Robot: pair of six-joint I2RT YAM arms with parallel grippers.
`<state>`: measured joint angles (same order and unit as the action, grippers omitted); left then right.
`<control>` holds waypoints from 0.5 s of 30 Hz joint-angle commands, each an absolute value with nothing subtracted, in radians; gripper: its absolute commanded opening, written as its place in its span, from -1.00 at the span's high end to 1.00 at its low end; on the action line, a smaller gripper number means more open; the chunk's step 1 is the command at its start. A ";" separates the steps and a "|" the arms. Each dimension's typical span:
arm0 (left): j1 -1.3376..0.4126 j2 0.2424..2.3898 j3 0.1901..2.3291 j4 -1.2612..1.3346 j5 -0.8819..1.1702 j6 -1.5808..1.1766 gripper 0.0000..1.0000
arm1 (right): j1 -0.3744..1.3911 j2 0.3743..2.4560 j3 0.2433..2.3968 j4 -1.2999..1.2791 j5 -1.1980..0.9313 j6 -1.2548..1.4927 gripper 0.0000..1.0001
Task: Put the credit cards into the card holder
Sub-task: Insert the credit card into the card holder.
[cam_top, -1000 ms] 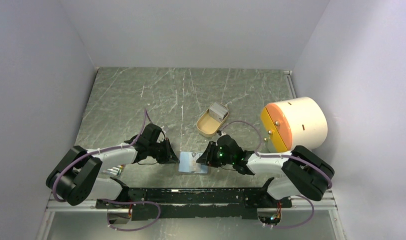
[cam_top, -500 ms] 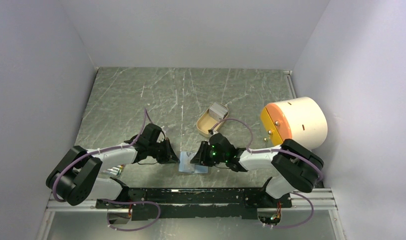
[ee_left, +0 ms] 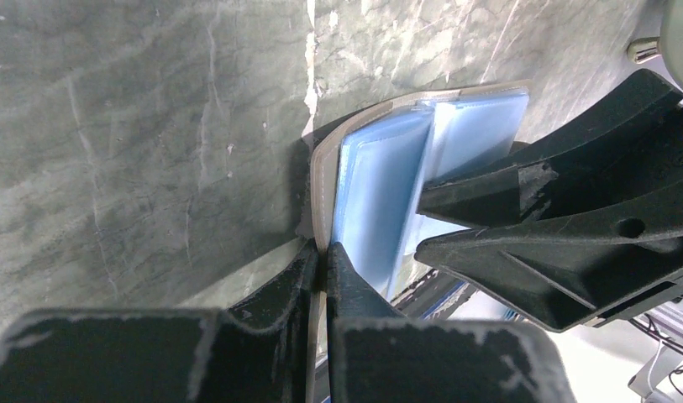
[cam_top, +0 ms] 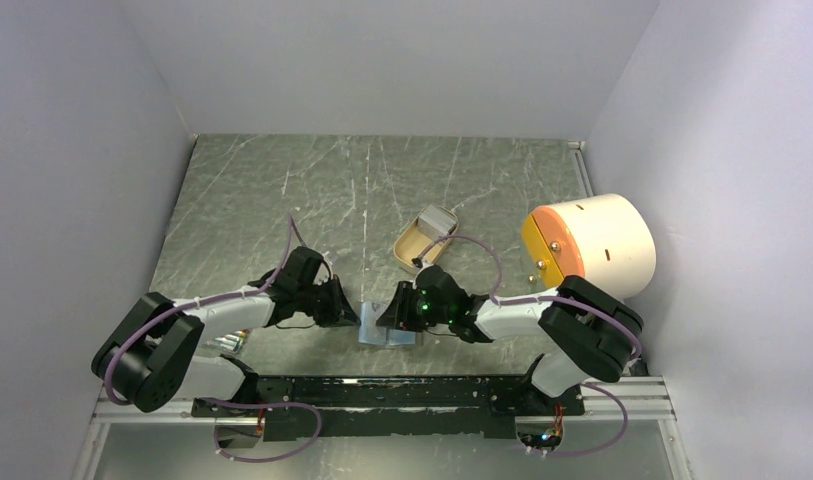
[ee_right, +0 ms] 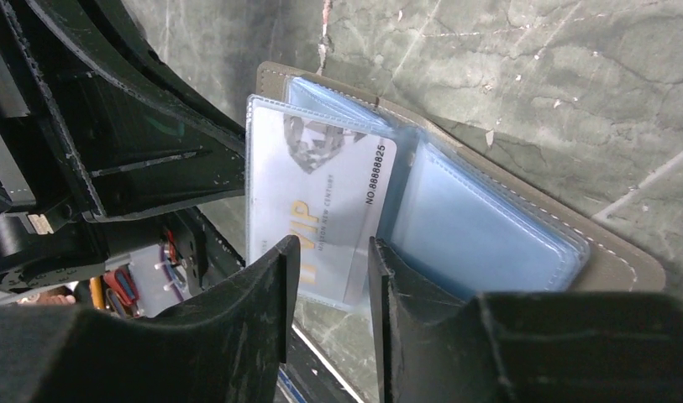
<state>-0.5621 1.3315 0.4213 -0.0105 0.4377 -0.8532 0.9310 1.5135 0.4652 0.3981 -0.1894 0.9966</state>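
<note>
Near the bottom centre of the overhead view, the card holder [cam_top: 387, 332] lay open on the marbled grey-green table [cam_top: 282, 200], just ahead of the arm bases and between the two grippers. The left gripper [ee_left: 323, 256] was pressed together on the card holder's olive-grey cover, pinching its edge low in the left wrist frame, so that this flap stood up off the table and the pale blue plastic sleeves fanned out beside it. In the right wrist view a credit card [ee_right: 321, 189], white with gold "VIP" lettering and a printed number, sat inside a clear sleeve that stood lifted at the left of the open holder, while the other blue sleeves lay flat to its right. The right gripper [ee_right: 329, 269] had its jaws partly spread, and its fingertips [ee_right: 279, 277] sat at the card's lower edge; whether they touched it could not be told. Further up the overhead frame, a tan oval tray [cam_top: 410, 250] sat right of centre, and a big cream cylinder [cam_top: 602, 245] with an orange face stood at the right edge.
</note>
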 commanded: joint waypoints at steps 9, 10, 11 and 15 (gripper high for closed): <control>-0.557 1.309 0.419 0.032 0.487 -0.852 0.82 | 0.939 1.522 0.444 0.504 -0.218 0.995 0.01; -0.558 1.310 0.419 0.033 0.490 -0.853 0.82 | 0.939 1.523 0.446 0.505 -0.220 0.992 0.00; -0.558 1.310 0.421 0.034 0.492 -0.853 0.82 | 0.939 1.521 0.446 0.507 -0.219 0.990 -0.01; -0.558 1.306 0.425 0.035 0.500 -0.855 0.82 | 0.939 1.511 0.445 0.521 -0.219 0.990 -0.18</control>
